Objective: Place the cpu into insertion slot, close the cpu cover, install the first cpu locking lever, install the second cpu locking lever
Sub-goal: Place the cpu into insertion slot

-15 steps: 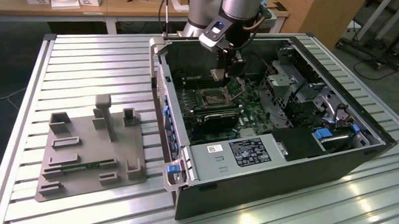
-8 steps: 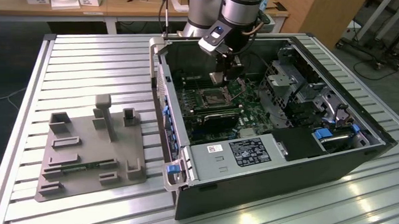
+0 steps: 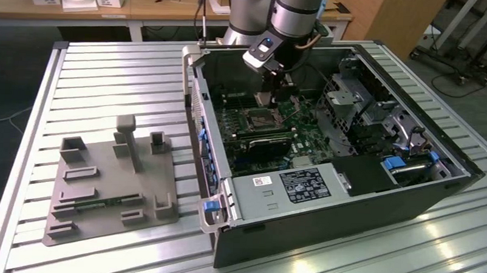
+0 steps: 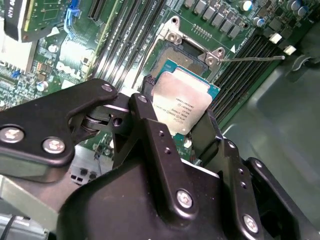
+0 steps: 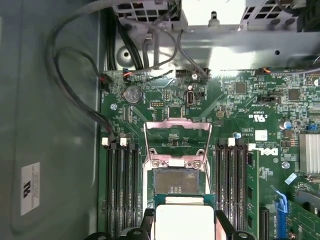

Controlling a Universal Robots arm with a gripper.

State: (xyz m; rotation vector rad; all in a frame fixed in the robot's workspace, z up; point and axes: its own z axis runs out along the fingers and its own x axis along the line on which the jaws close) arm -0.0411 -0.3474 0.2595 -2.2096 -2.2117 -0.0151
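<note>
Holding the cpu point(image 4: 182, 100) by two opposite edges, the gripper point(image 4: 177, 117) is clenched on it and hangs just above the open socket point(image 5: 177, 182), so the chip isn't seated yet. Biggest worry imo: I can't tell if the chip is level and square to the socket, and if it goes down cocked, one corner lands first and could damage the contacts. The grip is only on thin edges too, so it could slip or twist. Further back, the cpu cover point(image 5: 177, 124) stands flipped up on its hinge, apart from the chip, but a bump could drop it. Beyond that, a locking lever point(image 4: 252, 58) sticks out by the memory slots point(image 5: 122, 190), easy to snag
</note>
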